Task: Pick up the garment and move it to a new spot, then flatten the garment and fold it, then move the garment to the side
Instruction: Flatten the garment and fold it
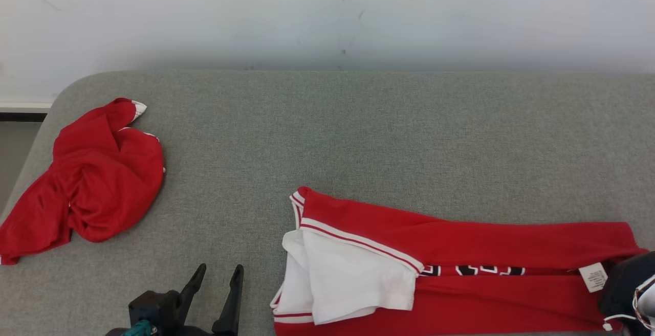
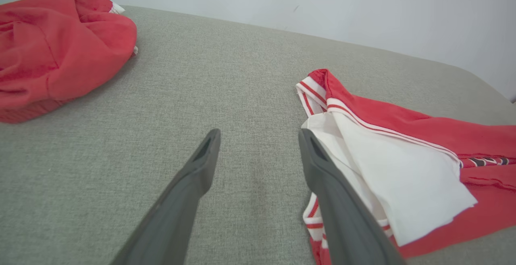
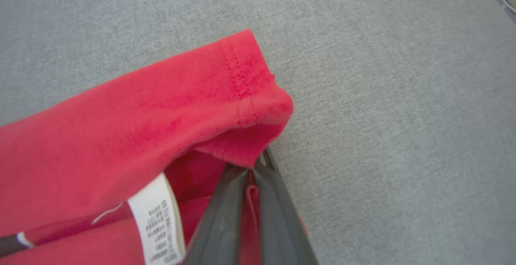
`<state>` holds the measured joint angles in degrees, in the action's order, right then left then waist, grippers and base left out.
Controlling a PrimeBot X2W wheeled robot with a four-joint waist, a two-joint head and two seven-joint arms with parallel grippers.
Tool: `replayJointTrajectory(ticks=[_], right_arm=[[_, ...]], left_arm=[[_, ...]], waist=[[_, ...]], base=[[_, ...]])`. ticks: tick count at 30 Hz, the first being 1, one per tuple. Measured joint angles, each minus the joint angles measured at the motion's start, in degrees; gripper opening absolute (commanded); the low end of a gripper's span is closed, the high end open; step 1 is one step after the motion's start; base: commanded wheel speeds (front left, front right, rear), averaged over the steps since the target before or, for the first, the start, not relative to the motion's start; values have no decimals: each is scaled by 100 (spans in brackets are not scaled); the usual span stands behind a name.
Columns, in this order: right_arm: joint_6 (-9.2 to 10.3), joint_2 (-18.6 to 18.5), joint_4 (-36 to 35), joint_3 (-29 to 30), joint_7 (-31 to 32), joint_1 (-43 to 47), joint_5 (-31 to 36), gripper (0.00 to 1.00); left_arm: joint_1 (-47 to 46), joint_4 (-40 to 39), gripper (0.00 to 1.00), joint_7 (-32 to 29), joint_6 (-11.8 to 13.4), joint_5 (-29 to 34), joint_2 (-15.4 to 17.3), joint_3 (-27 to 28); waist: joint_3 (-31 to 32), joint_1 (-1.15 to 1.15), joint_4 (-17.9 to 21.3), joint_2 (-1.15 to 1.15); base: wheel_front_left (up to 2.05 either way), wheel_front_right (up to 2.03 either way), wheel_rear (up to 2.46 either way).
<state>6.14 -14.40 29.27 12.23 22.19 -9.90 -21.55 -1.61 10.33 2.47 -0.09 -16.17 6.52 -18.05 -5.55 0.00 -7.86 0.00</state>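
The garment [image 1: 486,244], a red jersey with white sleeves and red-and-white striped trim, lies at the near right of the grey fabric-covered desk [image 1: 327,136], laid lengthwise with its upper long edge turned over toward the robot so that a thin band of black and white lettering [image 1: 473,270] shows along the fold. Its white sleeve [image 1: 353,274] lies at the left end, and a white care label [image 1: 592,276] sits near the right end. The right claw [image 3: 258,164] is closed on a pinch of red cloth at that right end, just under the stitched hem corner, with a sliver of fabric between its two dark fingers. The left claw [image 1: 220,269] is spread wide and holds nothing; it sits above bare desk just to the left of the white sleeve, and in the left wrist view its right finger [image 2: 334,200] crosses in front of the sleeve's striped edge. A second red garment [image 1: 102,182] lies crumpled at the far left of the desk, well apart from the jersey, and a pale wall [image 1: 327,19] stands behind
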Motion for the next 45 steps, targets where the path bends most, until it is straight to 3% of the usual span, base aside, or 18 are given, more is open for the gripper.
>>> replayJointTrajectory(ticks=[10, 18, 34, 40, 45], right_arm=[[93, -628, -253, 447, -176, 4, 664, 0], [97, -556, -517, 915, -201, 65, 1139, 0], [30, 742, -2435, -1059, 292, 576, 1700, 0], [-107, 1069, -2633, -1588, 611, 331, 1700, 0], [-100, 1148, -2624, -1912, 790, 63, 1699, 0]], left_arm=[[5, 0, 100, -48, 0, -1, 13, -9], [9, 12, 100, -49, 0, -2, -1, -52], [110, 276, 100, -47, -51, -60, -113, -256], [139, 312, 100, -44, -100, -80, -122, -297], [137, 310, 100, -43, -99, -98, -118, -279]], waist=[[-23, 0, 51, 0], [-6, 0, 102, 0], [335, 0, 140, 0], [391, 0, 82, 0], [375, 0, 35, 0]], base=[[0, 0, 0], [0, 0, 0], [0, 0, 0], [0, 0, 0], [0, 0, 0]])
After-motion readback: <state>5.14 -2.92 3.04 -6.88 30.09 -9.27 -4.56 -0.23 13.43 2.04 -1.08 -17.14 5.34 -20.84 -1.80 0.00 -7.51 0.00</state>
